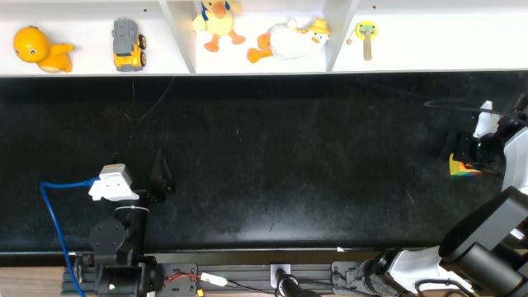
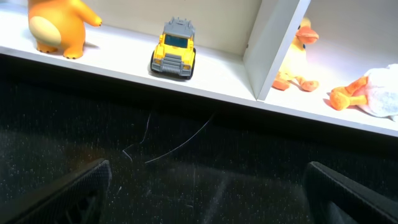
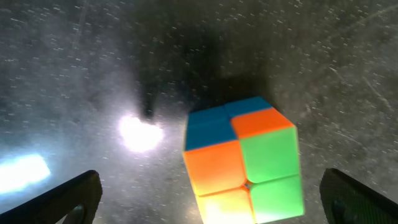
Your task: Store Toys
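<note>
A multicoloured puzzle cube [image 3: 242,162] rests on the black table, also seen at the far right as the cube [image 1: 462,167]. My right gripper [image 3: 208,199] hangs just above it, open, with one finger [image 3: 62,199] on either side and nothing held. My left gripper [image 2: 208,196] stands open over bare table at the lower left, the left gripper [image 1: 161,177] facing the white shelf [image 2: 217,87]. On the shelf sit an orange duck [image 1: 41,48], a yellow toy truck [image 1: 129,44], a yellow plush duck [image 1: 218,23], a white plush duck [image 1: 289,40] and a small yellow toy [image 1: 365,36].
White dividers [image 1: 181,33] split the shelf along the table's far edge into compartments. A blue cable [image 1: 58,214] loops beside the left arm's base. The black table [image 1: 297,165] stretches wide between the two arms.
</note>
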You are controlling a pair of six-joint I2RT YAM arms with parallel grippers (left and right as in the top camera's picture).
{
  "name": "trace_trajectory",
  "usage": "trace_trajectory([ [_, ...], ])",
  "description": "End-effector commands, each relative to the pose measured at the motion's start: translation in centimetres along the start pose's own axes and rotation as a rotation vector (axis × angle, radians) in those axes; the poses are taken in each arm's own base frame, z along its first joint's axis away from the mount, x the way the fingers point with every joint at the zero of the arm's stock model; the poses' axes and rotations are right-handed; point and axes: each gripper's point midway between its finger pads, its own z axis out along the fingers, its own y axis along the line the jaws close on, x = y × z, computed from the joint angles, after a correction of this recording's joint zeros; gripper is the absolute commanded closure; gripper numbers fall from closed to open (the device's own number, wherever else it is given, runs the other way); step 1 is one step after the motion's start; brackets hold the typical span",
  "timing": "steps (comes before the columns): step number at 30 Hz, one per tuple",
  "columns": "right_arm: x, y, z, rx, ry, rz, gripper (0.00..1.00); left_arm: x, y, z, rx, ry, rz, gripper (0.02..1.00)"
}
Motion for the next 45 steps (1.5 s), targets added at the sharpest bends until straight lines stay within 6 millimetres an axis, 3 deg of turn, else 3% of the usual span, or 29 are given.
trace_trajectory([
  [1,0.1,-1.2,0.2,0.054,0.017,-0.004,0.003,0.1,0.1,0.0,0.001,-0.006,-0.008,0.02],
  [13,0.2,-1.6,2.9,0.057,0.069,-0.001,0.025,0.1,0.1,0.0,0.001,-0.006,-0.008,0.02],
  [21,-0.4,-1.9,3.0,0.069,0.049,-0.004,0.038,0.1,0.1,0.0,0.001,-0.006,-0.008,0.02],
  [37,-1.3,-2.1,3.0,0.072,0.011,-0.008,0.194,0.1,0.1,0.0,0.001,-0.006,-0.008,0.023],
  [45,-1.7,-1.7,3.1,0.048,-0.01,-0.009,0.207,0.1,0.1,0.0,0.001,-0.006,-0.008,0.02],
])
